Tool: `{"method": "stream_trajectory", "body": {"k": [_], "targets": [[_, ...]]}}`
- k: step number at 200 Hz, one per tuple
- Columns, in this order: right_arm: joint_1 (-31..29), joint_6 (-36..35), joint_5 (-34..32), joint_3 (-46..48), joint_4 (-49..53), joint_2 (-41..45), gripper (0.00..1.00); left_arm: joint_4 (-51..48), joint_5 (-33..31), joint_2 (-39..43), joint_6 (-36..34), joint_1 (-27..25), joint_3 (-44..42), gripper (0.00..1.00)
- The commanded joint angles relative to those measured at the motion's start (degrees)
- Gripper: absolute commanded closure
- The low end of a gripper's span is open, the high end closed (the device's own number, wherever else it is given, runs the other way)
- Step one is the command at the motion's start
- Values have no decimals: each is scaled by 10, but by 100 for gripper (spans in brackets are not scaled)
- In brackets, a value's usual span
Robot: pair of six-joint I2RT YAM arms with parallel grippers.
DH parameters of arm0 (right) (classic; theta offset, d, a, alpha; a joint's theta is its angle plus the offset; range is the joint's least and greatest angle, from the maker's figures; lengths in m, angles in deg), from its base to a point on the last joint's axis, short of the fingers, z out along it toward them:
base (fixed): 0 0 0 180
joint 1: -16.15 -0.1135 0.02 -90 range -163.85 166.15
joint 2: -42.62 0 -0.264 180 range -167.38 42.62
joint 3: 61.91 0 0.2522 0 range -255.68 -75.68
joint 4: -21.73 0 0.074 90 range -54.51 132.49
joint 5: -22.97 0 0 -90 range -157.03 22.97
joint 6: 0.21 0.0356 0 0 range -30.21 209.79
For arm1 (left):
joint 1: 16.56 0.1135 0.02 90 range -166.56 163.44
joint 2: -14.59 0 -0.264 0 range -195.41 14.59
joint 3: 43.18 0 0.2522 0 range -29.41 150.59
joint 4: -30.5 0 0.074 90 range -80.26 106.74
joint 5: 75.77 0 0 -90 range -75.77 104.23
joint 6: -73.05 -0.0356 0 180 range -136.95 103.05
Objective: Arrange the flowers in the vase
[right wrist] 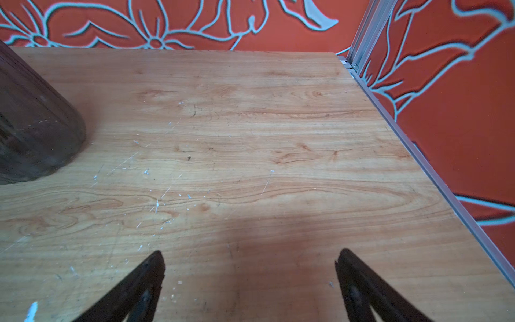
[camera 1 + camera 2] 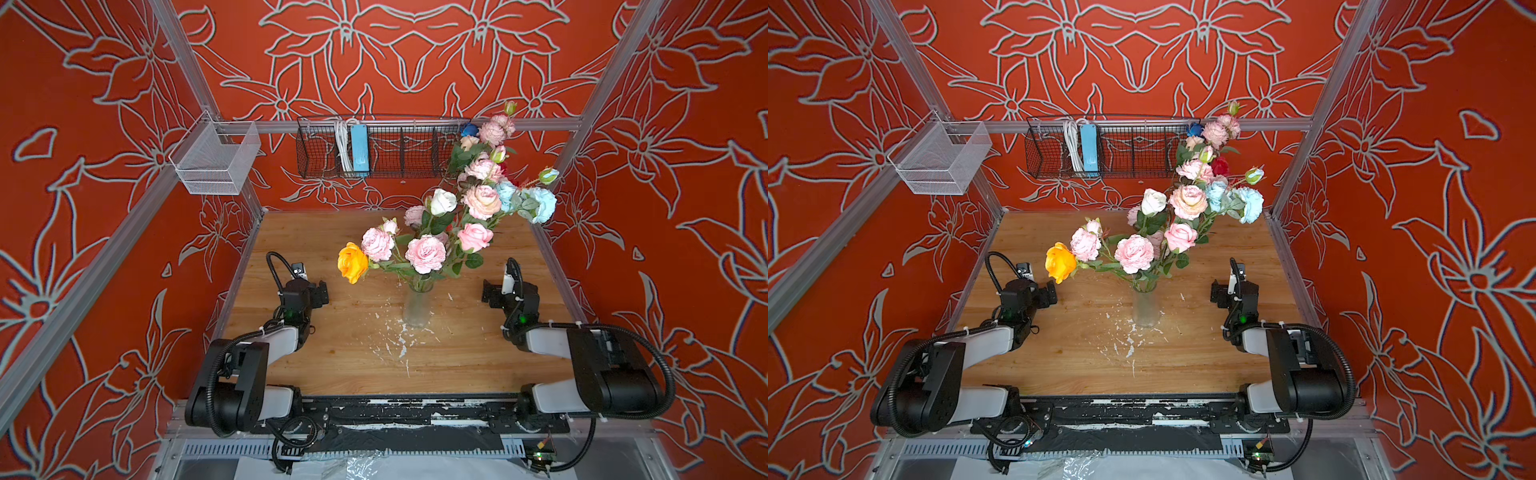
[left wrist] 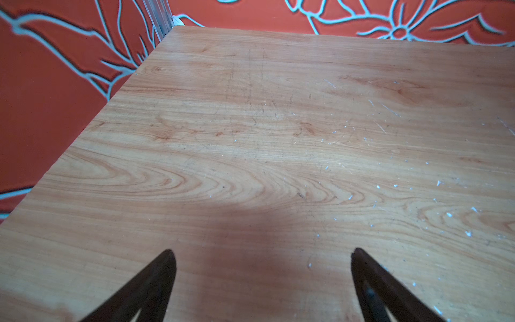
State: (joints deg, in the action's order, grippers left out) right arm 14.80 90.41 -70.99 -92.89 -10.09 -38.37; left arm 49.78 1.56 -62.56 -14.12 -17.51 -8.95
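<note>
The left tool (image 3: 262, 255) is hovering low at 9 o'clock from the vase (image 2: 417, 307), jaws wide and empty, arm folded. The flowers (image 2: 424, 252) are standing in the vase mid-surface (image 2: 332, 353), with stems leaning toward 1 o'clock. The right tool (image 1: 250, 255) is hovering at 3 o'clock, wide and empty.

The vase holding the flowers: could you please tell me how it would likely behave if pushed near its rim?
It would probably tip: the vase is narrow and tall, and the flowers spread high and lean far right. It looks like glass, so likely fragile and slippery. On the smooth table a low push might slide it.
</note>
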Motion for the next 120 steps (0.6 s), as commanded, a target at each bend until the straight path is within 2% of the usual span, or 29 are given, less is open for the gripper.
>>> {"method": "stream_trajectory", "body": {"k": [1,120], "targets": [[-5,-11,-9,-13,2,1,3,2,6,-1,5,4,5,3],[-7,-12,-12,-14,3,1,3,-6,18,-6,7,9,12,2]]}}
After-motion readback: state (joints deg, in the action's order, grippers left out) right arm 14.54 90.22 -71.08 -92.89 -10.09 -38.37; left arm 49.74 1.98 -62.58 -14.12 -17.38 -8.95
